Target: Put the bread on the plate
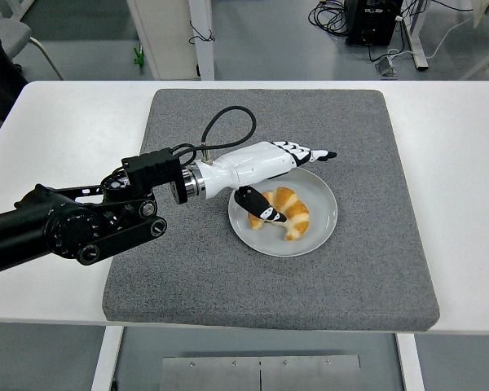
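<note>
A white desk (73, 138) carries a grey mat (187, 269) that covers most of its middle; a round white plate (322, 232) sits on the mat a little toward 4 o'clock from the mat's centre; the bread (287, 213), a golden croissant with paler stripes, lies on the plate, curved, with 1 end pointing toward 6 o'clock, and it rests fully inside the rim.

The left arm (65, 232) comes in from 9 o'clock, black along its length, with a black cable looping up at the wrist; it ends in the white left hand (273, 167), which hangs over the plate's 10 o'clock edge; its fingers (310, 154) are stretched out nearly straight toward 3 o'clock, with black tips, above the plate's far rim; the thumb (257, 204) hangs down separately, just beside the croissant's 9 o'clock end, and whether it touches the bread I cannot tell; the hand is spread wide and grips nothing; the bread lies free on the plate.

At 12 o'clock, beyond the desk, the floor shows desk legs and a tangle of black cables (334, 16); at 10 o'clock a dark shape stands at the picture's edge, too cut off to identify.
</note>
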{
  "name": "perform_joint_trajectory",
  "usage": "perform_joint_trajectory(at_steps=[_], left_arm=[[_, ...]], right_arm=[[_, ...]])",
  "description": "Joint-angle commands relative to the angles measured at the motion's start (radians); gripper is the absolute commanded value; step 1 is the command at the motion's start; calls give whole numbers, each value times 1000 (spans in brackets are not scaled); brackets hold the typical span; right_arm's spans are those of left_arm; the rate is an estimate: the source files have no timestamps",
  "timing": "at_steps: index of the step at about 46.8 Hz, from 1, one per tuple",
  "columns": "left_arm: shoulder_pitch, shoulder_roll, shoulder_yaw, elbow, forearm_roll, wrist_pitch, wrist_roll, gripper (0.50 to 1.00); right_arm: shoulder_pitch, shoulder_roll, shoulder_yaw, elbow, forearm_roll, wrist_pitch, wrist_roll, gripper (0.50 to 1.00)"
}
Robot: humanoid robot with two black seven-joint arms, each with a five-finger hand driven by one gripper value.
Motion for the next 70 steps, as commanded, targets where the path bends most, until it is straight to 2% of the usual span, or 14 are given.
perform_joint_trajectory(at_steps=[1,10,17,26,34,49,63,70], left_arm=[[-2,1,-43,0,-66,-32,-1,955],[-2,4,-180,0,-247,-140,8,955],[1,15,-257,3,-418,-181,16,955],[1,17,-283,38,-619,-184,50,957],[4,6,-324,122,-763,-181,61,957],[0,-26,-361,256,-915,-180,62,957],[-42,-109,-363,507,-1076,-183,57,957],[-52,-149,-370,575,-1174,-184,56,957]], right_arm=[[1,0,0,0,0,-1,0,1000],[0,0,0,0,0,-1,0,1000],[0,0,0,0,0,1,0,1000],[1,0,0,0,0,1,0,1000],[1,0,0,0,0,-1,0,1000],[1,0,2,0,0,-1,0,1000],[0,0,0,0,0,1,0,1000],[1,0,0,0,0,1,0,1000]])
